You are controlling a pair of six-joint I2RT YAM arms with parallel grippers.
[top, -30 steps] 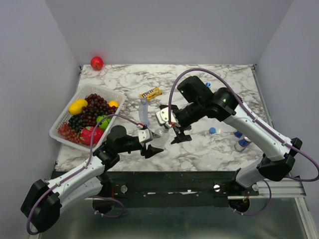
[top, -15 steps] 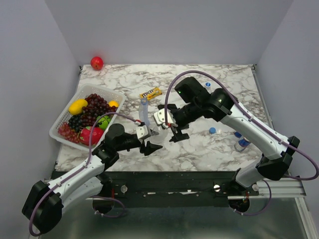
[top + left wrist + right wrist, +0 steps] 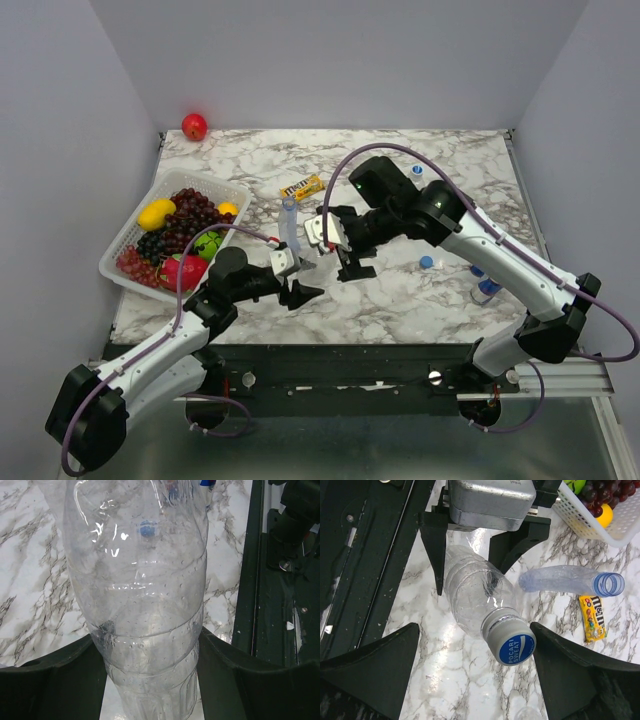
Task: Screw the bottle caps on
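- The right arm's black two-finger gripper (image 3: 475, 630) has edged a little left and away from the bases over the last second. Its fingers stand spread on either side of the cap and touch nothing.
- The left arm's black two-finger gripper (image 3: 150, 650) has drifted the same way. It keeps the bottle pinched low on the body, tilted toward the other arm.
- The wide colourless clear plastic bottle (image 3: 470, 595) therefore hangs between the two arms, off the white marbled tabletop (image 3: 400, 300).
- The slim blue-tinted clear plastic bottle (image 3: 560, 580) waits just beyond with its neck open.
- The small round white plastic screw cap (image 3: 512, 647) sits squarely on the wide bottle's neck; how tight it is, I cannot tell. With the fingers apart, this looks like a release or a re-grip between turns.
- A loose blue plastic cap (image 3: 427, 262) lies apart, not yet used.
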